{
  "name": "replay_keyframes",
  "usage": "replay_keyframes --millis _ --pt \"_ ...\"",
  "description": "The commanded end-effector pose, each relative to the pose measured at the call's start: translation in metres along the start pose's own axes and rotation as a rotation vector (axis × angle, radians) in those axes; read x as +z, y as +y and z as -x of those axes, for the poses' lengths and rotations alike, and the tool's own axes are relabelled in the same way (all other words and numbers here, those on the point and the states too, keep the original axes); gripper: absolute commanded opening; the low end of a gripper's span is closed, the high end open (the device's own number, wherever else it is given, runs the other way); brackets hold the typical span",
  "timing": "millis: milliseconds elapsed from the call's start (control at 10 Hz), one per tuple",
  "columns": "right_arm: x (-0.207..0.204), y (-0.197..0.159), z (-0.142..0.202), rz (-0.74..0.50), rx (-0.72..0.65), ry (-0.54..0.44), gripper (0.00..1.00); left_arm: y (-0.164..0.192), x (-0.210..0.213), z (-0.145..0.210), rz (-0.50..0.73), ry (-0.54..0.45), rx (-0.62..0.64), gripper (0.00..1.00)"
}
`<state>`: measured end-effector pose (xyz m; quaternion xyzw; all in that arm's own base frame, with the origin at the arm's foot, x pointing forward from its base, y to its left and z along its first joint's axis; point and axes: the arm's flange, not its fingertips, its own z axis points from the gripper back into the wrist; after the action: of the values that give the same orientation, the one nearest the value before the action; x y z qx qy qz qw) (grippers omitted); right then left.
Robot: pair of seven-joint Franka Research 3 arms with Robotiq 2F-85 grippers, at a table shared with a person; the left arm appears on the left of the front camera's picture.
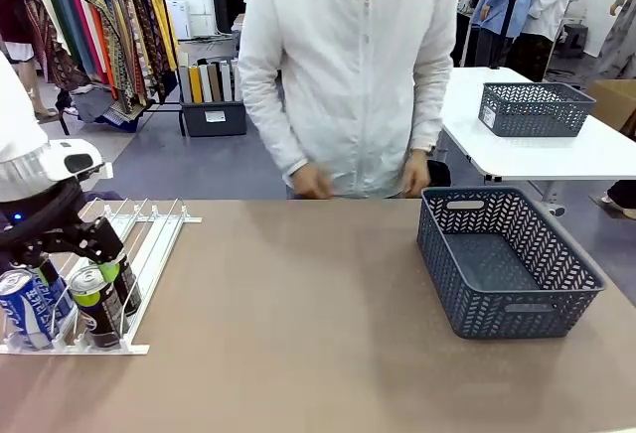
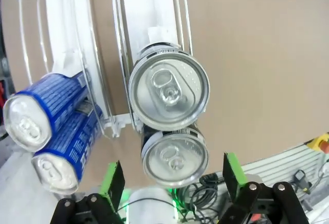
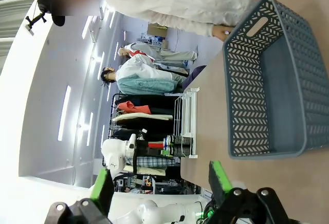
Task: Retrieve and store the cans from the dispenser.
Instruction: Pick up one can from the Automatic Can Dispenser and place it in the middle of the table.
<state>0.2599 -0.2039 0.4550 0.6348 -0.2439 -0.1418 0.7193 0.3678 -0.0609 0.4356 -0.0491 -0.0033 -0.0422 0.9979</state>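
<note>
the left gripper [image 2: 172, 175] hangs above the dispenser [image 2: 154, 8], its fingers spread wide with nothing in them. two black cans [image 2: 168, 88] stand one behind the other, just beyond the fingertips and in line with the gap between them. two blue cans [image 2: 43, 116] sit outside one finger. the dispenser likely keeps each file lined up so the fingers can straddle a can. each can's long axis runs along the fingers, silver top facing the wrist. the right gripper [image 3: 160, 179] is also spread and empty, with the basket [image 3: 247, 80] beyond its fingertips.
</note>
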Motion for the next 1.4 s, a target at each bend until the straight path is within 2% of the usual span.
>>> replay_keyframes --millis 0,700,800,900,1000,1300 --pt "0.0028 0.0026 0.0012 0.001 0.004 0.006 1.0 -0.0074 -0.0155 -0.006 -0.016 0.015 0.014 1.0" --pt "0.0028 0.0026 0.0012 0.001 0.004 0.006 1.0 -0.011 -0.0241 -0.0093 -0.033 0.034 0.016 1.0" --pt "0.0028 0.0026 0.0012 0.001 0.004 0.006 1.0 -0.0113 -0.0242 -0.0097 -0.045 0.027 0.019 0.63" --pt "0.0028 0.0026 0.0012 0.001 0.004 0.006 1.0 -0.0122 -0.0238 -0.0095 -0.054 0.022 0.02 0.04" --pt "0.0028 0.0026 0.0012 0.001 0.004 0.006 1.0 -0.0113 -0.024 -0.01 -0.06 0.02 0.023 0.0" --pt "0.0028 0.0026 0.0012 0.001 0.004 0.006 1.0 -0.0105 -0.0252 -0.0101 -0.063 0.01 0.024 0.0"
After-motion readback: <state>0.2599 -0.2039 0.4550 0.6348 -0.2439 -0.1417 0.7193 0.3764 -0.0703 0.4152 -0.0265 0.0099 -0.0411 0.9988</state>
